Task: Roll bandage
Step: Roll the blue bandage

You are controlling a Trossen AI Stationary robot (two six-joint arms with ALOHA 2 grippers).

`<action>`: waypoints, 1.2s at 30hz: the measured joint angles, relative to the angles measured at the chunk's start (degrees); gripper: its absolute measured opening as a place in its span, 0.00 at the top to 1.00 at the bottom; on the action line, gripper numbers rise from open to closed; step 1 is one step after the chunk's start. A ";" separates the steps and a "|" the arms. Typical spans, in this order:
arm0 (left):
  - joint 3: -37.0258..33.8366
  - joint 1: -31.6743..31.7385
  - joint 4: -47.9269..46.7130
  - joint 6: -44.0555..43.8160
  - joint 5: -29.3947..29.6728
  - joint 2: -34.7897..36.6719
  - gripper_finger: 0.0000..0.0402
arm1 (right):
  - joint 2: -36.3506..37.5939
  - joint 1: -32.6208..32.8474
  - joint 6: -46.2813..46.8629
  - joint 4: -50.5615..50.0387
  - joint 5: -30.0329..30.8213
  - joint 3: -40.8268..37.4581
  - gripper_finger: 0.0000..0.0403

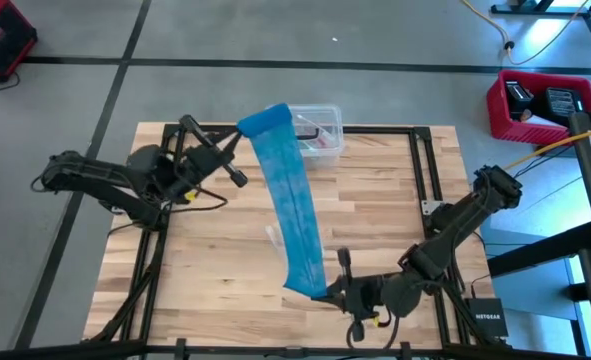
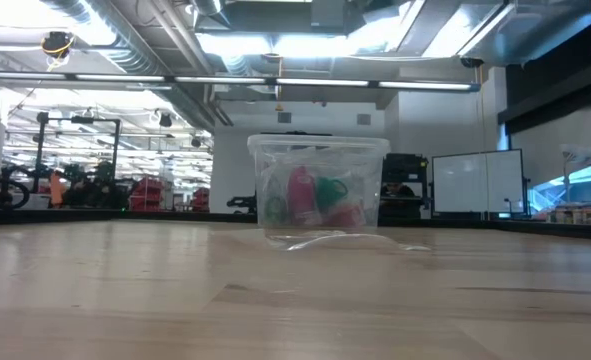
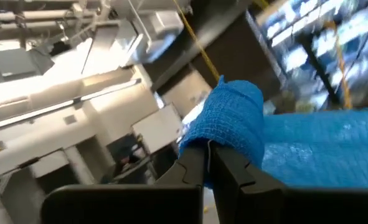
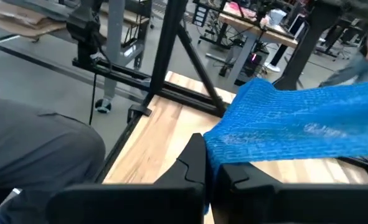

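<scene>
A clear lidded box (image 2: 318, 190) stands on the wooden table (image 1: 375, 220).

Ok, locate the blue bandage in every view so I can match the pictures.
High view: bandage stretched from upper centre to lower centre.
Low view: not in it.
Left wrist view: rolled end above the fingers.
Right wrist view: flat end above the fingers.
Shared landmark: clear plastic box, also in the low view.

Workshop (exposed ceiling ducts (image 2: 125, 25))

Clear lidded box (image 2: 318, 190) on table (image 2: 125, 300)
</scene>
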State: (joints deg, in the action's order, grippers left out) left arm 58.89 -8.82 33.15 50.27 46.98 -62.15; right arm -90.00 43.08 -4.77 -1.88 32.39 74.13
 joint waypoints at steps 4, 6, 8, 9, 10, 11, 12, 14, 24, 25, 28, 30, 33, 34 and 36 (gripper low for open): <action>0.00 0.48 0.17 -2.40 -1.14 1.03 1.00 | -0.52 0.23 0.28 2.32 -0.20 0.00 0.99; 0.00 0.53 -0.13 -2.43 -1.13 0.71 1.00 | -0.54 0.01 -0.14 3.94 -0.20 0.00 0.99; 0.00 0.53 -0.99 -2.38 -1.25 -0.16 1.00 | -0.60 -0.05 -1.28 5.51 -0.37 0.59 0.99; 0.00 0.53 -1.94 -2.27 -1.27 -0.69 1.00 | -0.64 -0.03 -2.04 5.49 -0.39 1.57 0.99; 0.00 0.53 -2.82 -2.31 -1.30 -1.25 1.00 | -0.66 -0.03 -2.99 5.49 -0.47 2.86 0.99; -0.10 0.53 -3.78 -2.30 -1.33 -1.70 1.00 | -0.67 0.02 -3.42 5.39 -0.48 4.18 0.99; -0.32 0.53 -4.57 -2.30 -1.31 -2.18 1.00 | -0.63 0.03 -3.66 5.19 -0.44 5.47 0.99; -0.91 0.55 -5.27 -2.30 -0.84 -3.05 1.00 | -0.61 0.08 -4.73 4.56 0.01 7.80 0.99; -8.14 -1.05 -4.05 -5.06 -0.28 -6.55 1.00 | -0.70 0.01 -7.24 -3.66 -1.07 21.62 0.99; -8.55 -1.31 -3.65 -5.06 -0.31 -7.25 1.00 | -0.70 0.02 -7.95 -4.00 -1.00 22.78 0.99; -8.72 -2.25 -3.59 -5.11 -0.32 -9.59 1.00 | -0.68 0.01 -10.00 -4.93 -0.89 25.94 0.99; -8.72 -3.26 -3.79 -4.97 -1.93 -11.42 1.00 | -0.67 -0.42 -10.73 -6.81 -0.94 28.17 0.99; -8.72 -5.13 -4.10 -4.21 -4.79 -14.44 1.00 | -0.67 -1.66 -10.76 -10.03 -1.26 31.68 0.99; -8.72 -5.90 -4.09 -3.74 -5.05 -15.49 1.00 | -0.65 -2.17 -10.83 -11.49 -1.13 32.90 0.99; -8.72 -7.40 -4.16 -3.01 -5.05 -17.62 1.00 | -0.66 -3.47 -10.93 -14.27 -0.72 35.21 0.99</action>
State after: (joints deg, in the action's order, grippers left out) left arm 50.17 -16.22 28.99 47.26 41.93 -79.77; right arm -90.66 39.61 -15.70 -16.15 31.67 109.34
